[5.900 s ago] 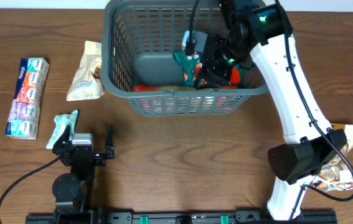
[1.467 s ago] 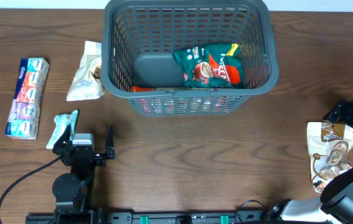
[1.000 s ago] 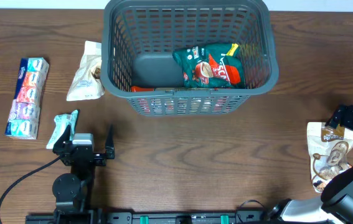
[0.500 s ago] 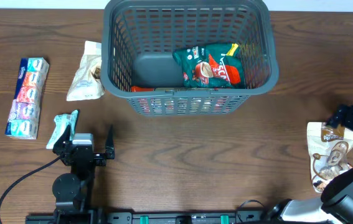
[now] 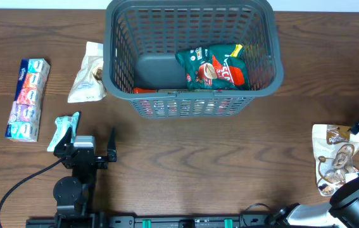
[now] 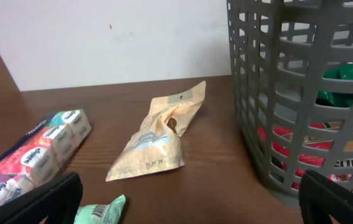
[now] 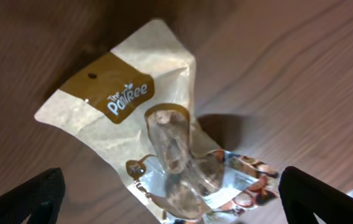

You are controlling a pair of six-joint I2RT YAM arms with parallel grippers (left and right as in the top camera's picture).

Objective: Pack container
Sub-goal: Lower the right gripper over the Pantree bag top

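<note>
Step in hand: by judgement, reaching for the tan snack pouch (image 5: 336, 158) at the right edge of the overhead frame.
Right tool (image 7: 170, 190): spread wide, nothing between the fingers, poised above the pouch, one finger at each lower corner of the wrist frame.
Left tool (image 5: 92, 144): released and empty, parked at lower left.
Doing it well: best lowered straight onto the pouch's crumpled middle ridge and closed across the narrow width, not along the length; flat edges likely to slip.
Container (image 5: 185, 106): top centre of the overhead frame, well apart from the pouch, with a green snack bag (image 5: 214, 66) inside at right.
Container heading: mouth up toward the camera; long axis left to right across the frame.
Pouch axis: upper left to lower right in the wrist frame, brown label at upper left.
</note>
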